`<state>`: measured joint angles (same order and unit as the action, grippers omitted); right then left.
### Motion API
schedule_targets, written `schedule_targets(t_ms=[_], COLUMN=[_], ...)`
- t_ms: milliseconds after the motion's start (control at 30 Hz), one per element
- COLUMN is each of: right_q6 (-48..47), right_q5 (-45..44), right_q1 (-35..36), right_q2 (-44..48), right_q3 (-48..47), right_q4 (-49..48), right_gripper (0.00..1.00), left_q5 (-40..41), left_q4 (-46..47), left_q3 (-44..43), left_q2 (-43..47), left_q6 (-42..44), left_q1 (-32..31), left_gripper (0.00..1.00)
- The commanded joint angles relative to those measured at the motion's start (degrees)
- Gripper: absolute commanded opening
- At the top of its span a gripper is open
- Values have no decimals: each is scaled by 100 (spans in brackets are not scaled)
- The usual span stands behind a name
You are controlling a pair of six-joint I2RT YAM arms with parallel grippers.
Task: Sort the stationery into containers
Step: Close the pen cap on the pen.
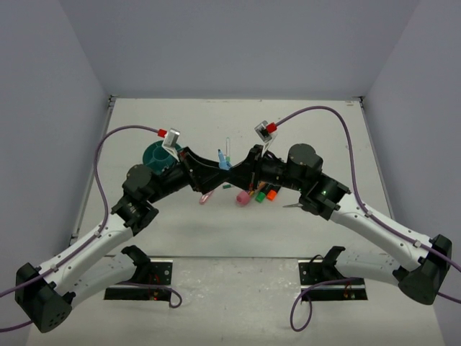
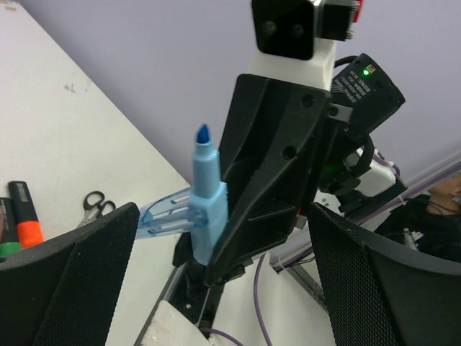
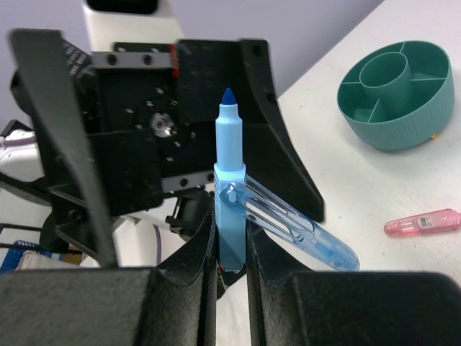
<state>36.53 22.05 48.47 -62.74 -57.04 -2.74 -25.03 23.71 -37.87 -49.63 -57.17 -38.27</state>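
A light-blue marker (image 3: 230, 180) with a clear blue clip cap hinged off its side stands upright above the table, and my right gripper (image 3: 231, 252) is shut on its lower end. My left gripper (image 2: 223, 277) is open, its two fingers spread wide on either side of the marker (image 2: 205, 194) without touching it. From above, the two grippers meet nose to nose over mid-table around the marker (image 1: 224, 164). The teal round organiser (image 1: 157, 153) sits behind the left arm; its compartments (image 3: 395, 94) look empty.
On the table under the right arm lie a pink tube (image 1: 244, 197), a green highlighter (image 1: 259, 195), an orange highlighter (image 1: 271, 193) and small scissors (image 1: 294, 205). A pink clip (image 1: 207, 197) lies below the left gripper. Walls close in the table on three sides.
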Motion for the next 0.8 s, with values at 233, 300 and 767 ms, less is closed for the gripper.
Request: schedule_targets(t_ms=[233,300,767], right_q6=[-683,-723,-1531], right_q5=[710,922,999], right_q1=[8,16,91], right_q2=[-319,-378,-510], right_q3=[-690,-770,-1537], right_q4=[110,124,802], right_gripper=[0,0,0], left_q5=[300,297,94], left_q4=[114,212,454], left_q3=[76,151,307], left_q2=[-89,-108,-196], left_q6=[-787,-962,-1341], left_q1=[-272,-278,-302], left_gripper=[100,100,100])
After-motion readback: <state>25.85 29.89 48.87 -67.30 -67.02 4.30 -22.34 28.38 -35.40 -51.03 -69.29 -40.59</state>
